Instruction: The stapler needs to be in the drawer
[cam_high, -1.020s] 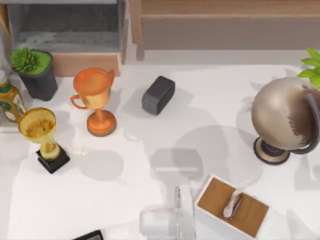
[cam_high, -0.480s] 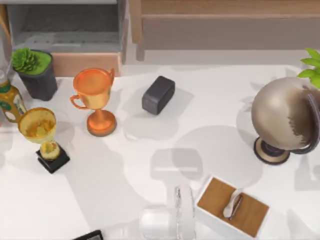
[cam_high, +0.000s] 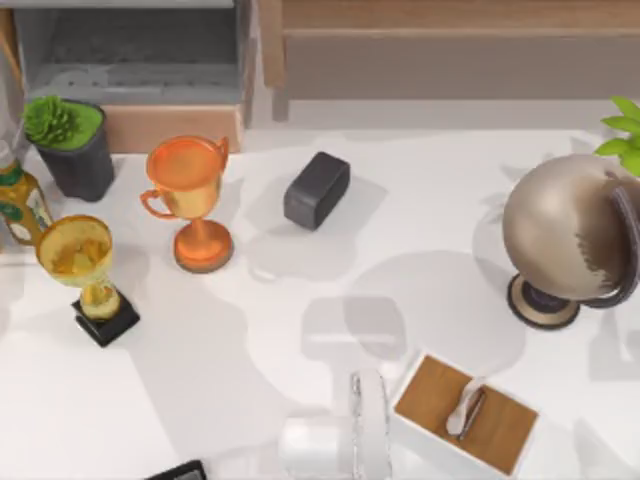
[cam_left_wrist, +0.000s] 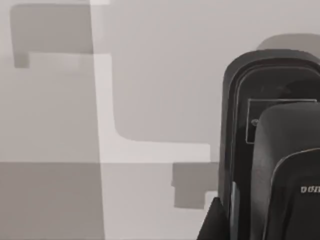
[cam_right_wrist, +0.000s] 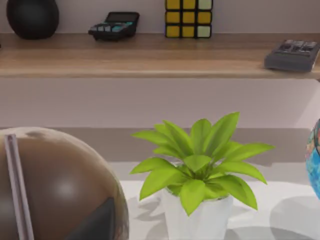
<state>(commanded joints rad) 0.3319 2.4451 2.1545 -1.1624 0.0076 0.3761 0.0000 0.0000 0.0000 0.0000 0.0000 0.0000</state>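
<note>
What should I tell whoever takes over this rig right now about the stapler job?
Left arm: its wrist camera looks down on the stapler from close by, at the table's front edge, left of centre; no grasp is evident.
Right arm: apparently parked at the right, its wrist camera facing the potted plant and globe.
The drawer stands open at the back left, nothing visible inside.
Done: drawer open.
Left: grasp the stapler, carry it to the drawer, release.
</note>
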